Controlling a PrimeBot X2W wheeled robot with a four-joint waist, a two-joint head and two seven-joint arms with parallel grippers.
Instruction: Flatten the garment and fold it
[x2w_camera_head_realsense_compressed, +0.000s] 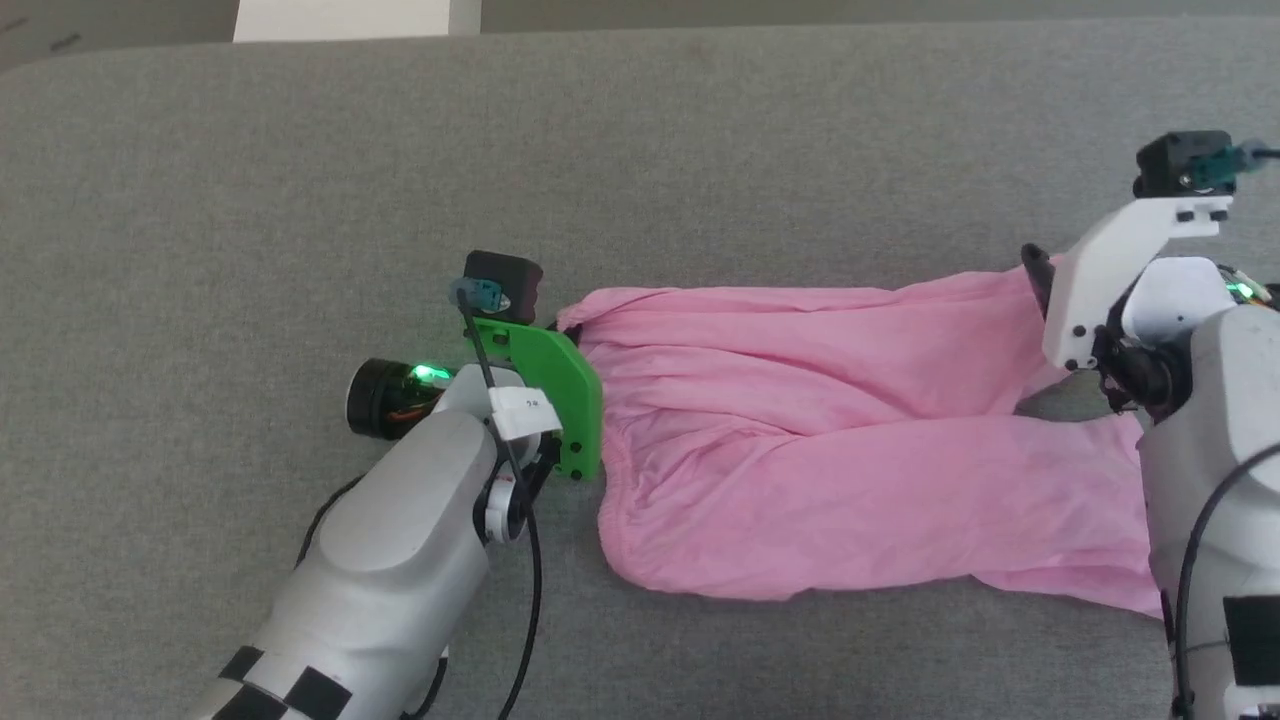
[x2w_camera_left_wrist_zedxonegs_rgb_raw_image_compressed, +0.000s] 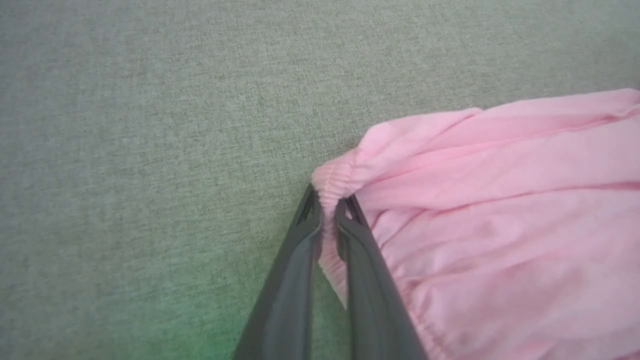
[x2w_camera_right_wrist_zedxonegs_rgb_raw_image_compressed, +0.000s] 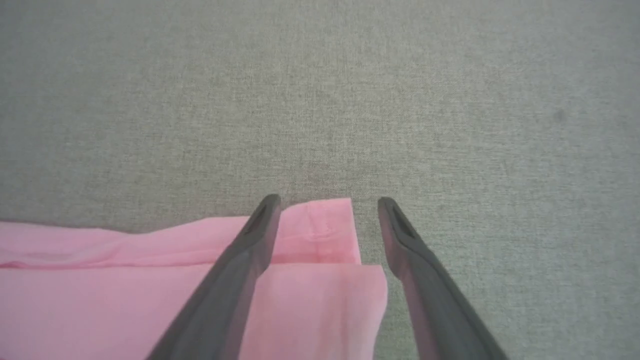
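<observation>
The garment (x2w_camera_head_realsense_compressed: 800, 440), light pink thin-fabric trousers with a gathered elastic waistband (x2w_camera_left_wrist_zedxonegs_rgb_raw_image_compressed: 332, 182), is lying spread across the grey woven-fabric surface (x2w_camera_head_realsense_compressed: 300, 200), its waistband pointing toward the robot's left and both legs running to its right. The left gripper (x2w_camera_left_wrist_zedxonegs_rgb_raw_image_compressed: 327, 207) is pinching the waistband's corner between closed fingers. The right gripper (x2w_camera_right_wrist_zedxonegs_rgb_raw_image_compressed: 327, 205) is holding its fingers wide apart around one leg's hemmed end (x2w_camera_right_wrist_zedxonegs_rgb_raw_image_compressed: 320, 230), gripping nothing.
</observation>
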